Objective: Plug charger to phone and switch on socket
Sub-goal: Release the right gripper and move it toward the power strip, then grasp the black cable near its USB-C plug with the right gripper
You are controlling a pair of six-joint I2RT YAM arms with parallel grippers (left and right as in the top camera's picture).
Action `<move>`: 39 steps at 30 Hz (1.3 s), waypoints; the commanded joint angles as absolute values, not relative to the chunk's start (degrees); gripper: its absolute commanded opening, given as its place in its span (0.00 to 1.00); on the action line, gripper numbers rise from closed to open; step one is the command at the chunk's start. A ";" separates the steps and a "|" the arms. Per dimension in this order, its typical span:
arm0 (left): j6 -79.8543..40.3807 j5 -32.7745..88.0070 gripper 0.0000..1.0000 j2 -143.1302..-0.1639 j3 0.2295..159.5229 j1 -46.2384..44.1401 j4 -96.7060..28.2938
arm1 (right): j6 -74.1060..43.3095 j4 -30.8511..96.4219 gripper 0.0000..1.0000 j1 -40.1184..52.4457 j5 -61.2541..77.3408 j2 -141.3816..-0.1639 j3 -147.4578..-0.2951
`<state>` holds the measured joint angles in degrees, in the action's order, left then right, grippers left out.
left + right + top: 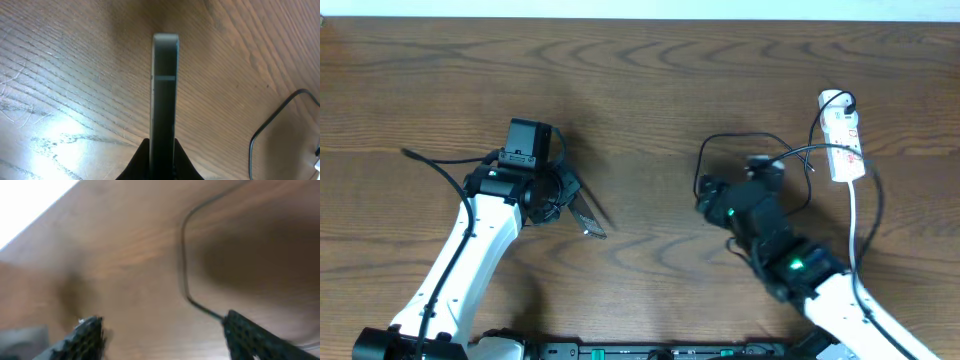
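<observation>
The phone (pixel 588 214), left of the tabletop's centre, is held on edge by the left fingers (pixel 139 165). The charger (pixel 181 252) loops from the socket (pixel 844 145) near the right edge, under the spread, empty right fingers (pixel 85 337). Fetching the connector seems in hand; next, a grasp near its tip.

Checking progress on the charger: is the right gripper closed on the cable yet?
No, the right gripper is wide open, and the charger cable runs loose across the table ahead of it.

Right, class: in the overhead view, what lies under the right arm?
The charger cable loops out from beneath it across the table. The right arm covers the rest, so its connector tip cannot be seen.
</observation>
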<state>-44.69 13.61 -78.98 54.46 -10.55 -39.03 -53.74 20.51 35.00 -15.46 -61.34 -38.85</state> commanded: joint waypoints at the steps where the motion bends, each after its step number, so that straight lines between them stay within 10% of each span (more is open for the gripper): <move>1: -43.48 14.35 0.07 -78.87 54.59 -10.41 -39.22 | -55.70 29.63 0.93 30.89 -17.04 -60.23 -45.34; 10: -43.57 16.29 0.07 -78.87 54.59 -10.41 -40.05 | -55.46 33.23 0.99 27.79 -19.84 -60.60 -46.17; 23: -43.55 16.45 0.07 -78.87 54.59 -10.41 -39.92 | -55.64 32.69 0.83 21.80 -14.13 -64.79 -48.07; 39: -43.57 17.39 0.07 -78.87 54.59 -10.41 -39.81 | -73.54 50.15 0.72 16.64 -14.94 -107.66 -86.65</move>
